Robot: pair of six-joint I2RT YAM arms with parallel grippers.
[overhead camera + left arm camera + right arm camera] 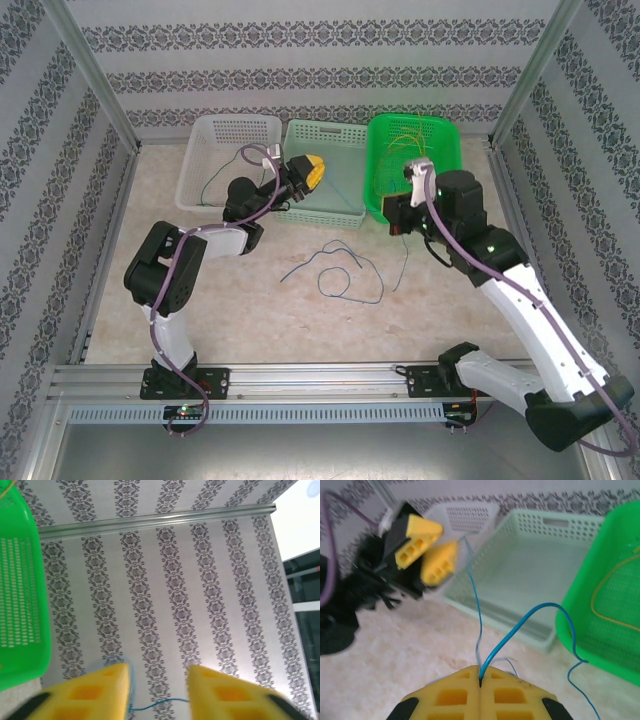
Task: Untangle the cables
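Observation:
My right gripper (480, 672) is shut on a blue cable (540, 611) that arches up from its tips toward the green basket (615, 580). A second, thinner blue strand (472, 580) rises to my left gripper (432, 547), which hovers over the pale green basket (322, 200). That left gripper (159, 690) stands open, with a thin blue cable (160, 702) stretched across the gap between its yellow fingers. More blue cable (340, 270) lies looped on the table. Yellow cables (408, 135) lie in the green basket and a dark green one (213, 180) in the white basket (200, 150). In the top view my right gripper (402, 212) is at the green basket's front left corner.
Three baskets stand side by side along the back wall. Patterned walls and aluminium posts (95, 75) close in the table on three sides. The marble tabletop (300, 320) runs between the baskets and the arm bases.

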